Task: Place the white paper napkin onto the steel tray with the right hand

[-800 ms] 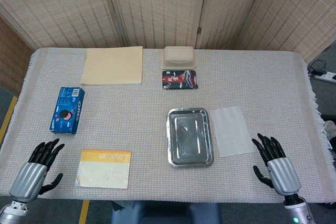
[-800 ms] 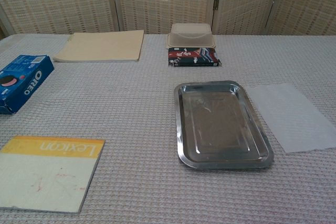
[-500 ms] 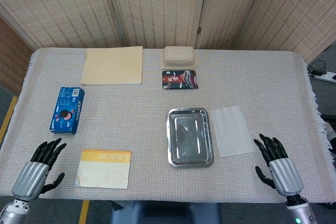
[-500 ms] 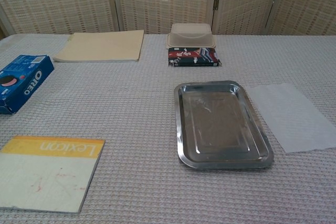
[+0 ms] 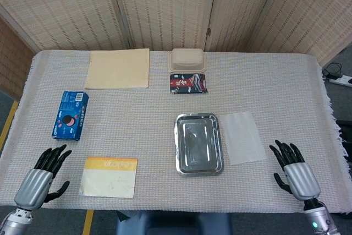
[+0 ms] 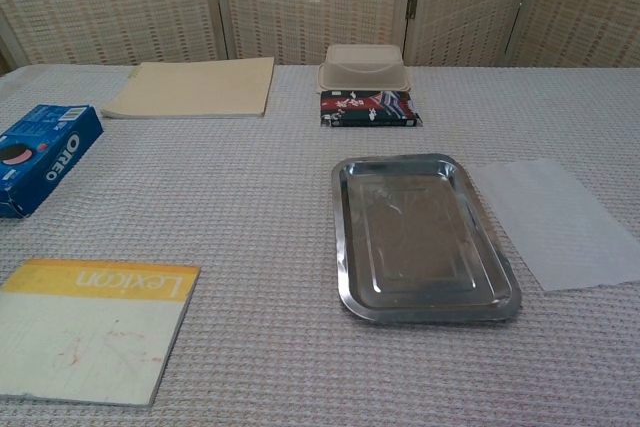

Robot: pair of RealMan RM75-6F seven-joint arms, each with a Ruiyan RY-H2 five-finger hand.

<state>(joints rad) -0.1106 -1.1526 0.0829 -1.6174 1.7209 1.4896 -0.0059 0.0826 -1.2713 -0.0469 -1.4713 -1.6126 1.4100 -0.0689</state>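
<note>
The white paper napkin (image 5: 242, 137) (image 6: 558, 220) lies flat on the tablecloth, just right of the steel tray (image 5: 199, 143) (image 6: 420, 235), which holds nothing. My right hand (image 5: 295, 172) hovers at the table's front right edge, fingers spread, holding nothing, a short way to the right of and nearer than the napkin. Over at the front left corner my left hand (image 5: 41, 176) is open too, beside the yellow-and-white book. Neither hand shows in the chest view.
A Lexicon book (image 5: 109, 176) (image 6: 92, 326) lies front left, a blue Oreo box (image 5: 70, 115) (image 6: 40, 156) at the left. At the back are a beige folder (image 5: 118, 68), a lidded beige container (image 5: 187, 59) and a dark patterned packet (image 5: 188, 83).
My right hand has moved slightly to the right and down; my left has barely moved. The napkin, tray and other things have not moved.
</note>
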